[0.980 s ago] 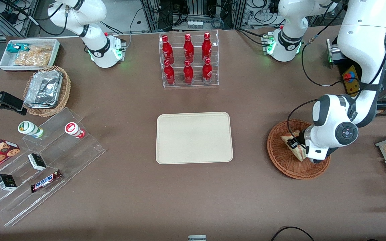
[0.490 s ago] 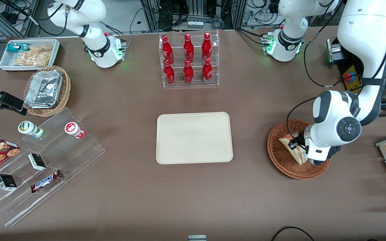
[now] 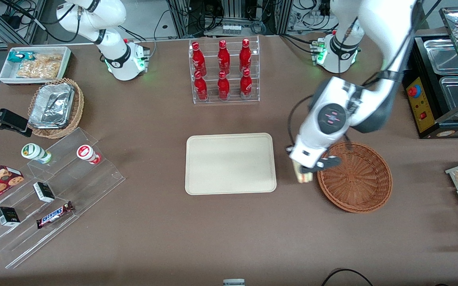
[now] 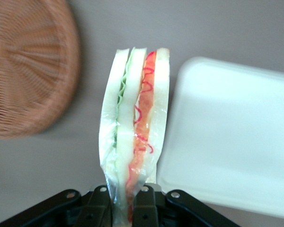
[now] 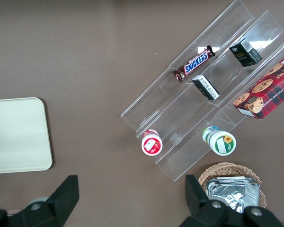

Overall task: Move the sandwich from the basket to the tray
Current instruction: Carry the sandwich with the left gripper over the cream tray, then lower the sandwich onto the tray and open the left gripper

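We see the gripper [image 3: 305,171] above the strip of bare table [image 3: 213,238] between the tray [image 3: 229,163] and the basket [image 3: 354,176], clamped on the sandwich [image 3: 304,176]. In the wrist view the fingers [image 4: 144,204] pinch the sandwich [image 4: 135,142] at one end; the wedge sticks out from them edge-on, wrapped in clear film, green layer on one face side, red on the other. It's off the table, clear of both the basket [image 4: 31,71] and the tray [image 4: 232,142], with one on either side of it. We see nothing inside the basket and nothing on the tray. Farther from the front camera than the tray, a clear rack of red bottles [image 3: 224,69] stands upright.
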You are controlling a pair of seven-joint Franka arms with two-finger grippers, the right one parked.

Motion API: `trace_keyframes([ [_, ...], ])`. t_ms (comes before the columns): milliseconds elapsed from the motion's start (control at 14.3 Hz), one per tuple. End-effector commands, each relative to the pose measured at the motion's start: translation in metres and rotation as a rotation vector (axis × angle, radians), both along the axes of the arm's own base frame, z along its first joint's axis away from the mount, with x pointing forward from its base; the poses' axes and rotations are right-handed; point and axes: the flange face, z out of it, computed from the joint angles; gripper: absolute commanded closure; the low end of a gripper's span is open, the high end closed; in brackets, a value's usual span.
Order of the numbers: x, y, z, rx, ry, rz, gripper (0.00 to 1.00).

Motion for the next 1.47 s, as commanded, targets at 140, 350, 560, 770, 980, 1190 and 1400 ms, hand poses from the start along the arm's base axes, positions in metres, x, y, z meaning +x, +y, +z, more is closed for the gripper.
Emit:
trace_keyframes([
  [140, -0.005, -0.105, -0.032, -0.061, 0.004, -0.067, 0.86],
  [350, -0.006, -0.163, -0.062, -0.097, -0.036, -0.025, 0.86],
  [560, -0.005, -0.171, -0.092, -0.070, -0.035, -0.045, 0.82],
  [770, -0.008, -0.191, -0.106, -0.082, -0.049, -0.058, 0.80],
  [980, -0.009, -0.192, -0.106, -0.081, -0.050, -0.052, 0.24],
  [1190, -0.004, -0.188, -0.097, -0.046, -0.092, -0.055, 0.00],
  [1400, 0.006, -0.179, -0.075, -0.026, -0.151, -0.067, 0.00],
])
